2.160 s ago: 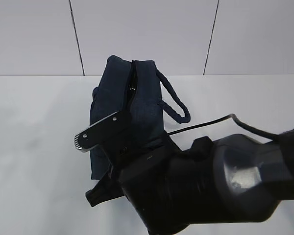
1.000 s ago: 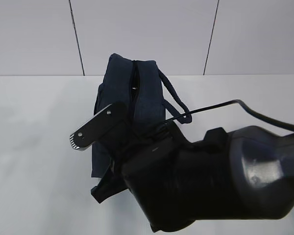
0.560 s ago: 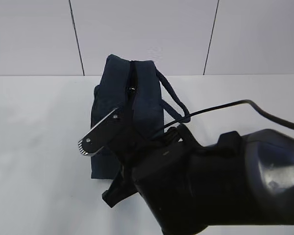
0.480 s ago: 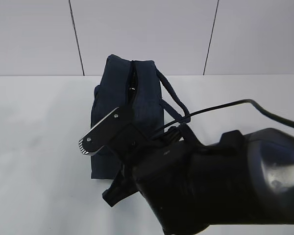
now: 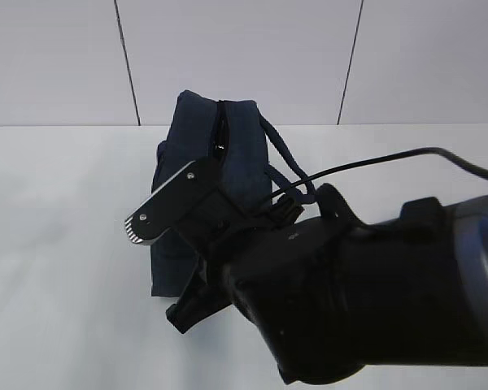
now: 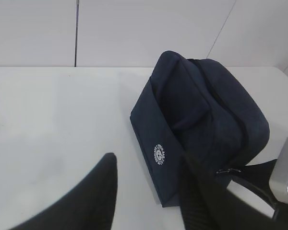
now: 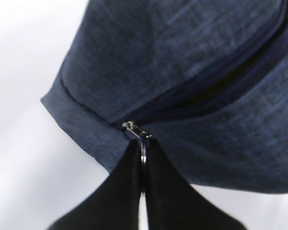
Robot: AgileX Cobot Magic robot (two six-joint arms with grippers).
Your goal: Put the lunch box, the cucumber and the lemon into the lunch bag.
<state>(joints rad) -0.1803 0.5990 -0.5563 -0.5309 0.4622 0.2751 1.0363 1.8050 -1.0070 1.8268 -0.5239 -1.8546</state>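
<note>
Right gripper pinched tight on zipper pull at lunch bag corner; zipper track runs away, up-right; left gripper apart, idle.

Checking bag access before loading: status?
Right gripper shut on zipper pull at lunch bag end. Left gripper open, empty, beside bag. Zipper gapes past the pull. Lunch box, cucumber, lemon unseen.

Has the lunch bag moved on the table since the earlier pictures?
Hardly: the lunch bag stands at nearly the same place under the left wall seam; it only shifted and tilted slightly in between.
</note>
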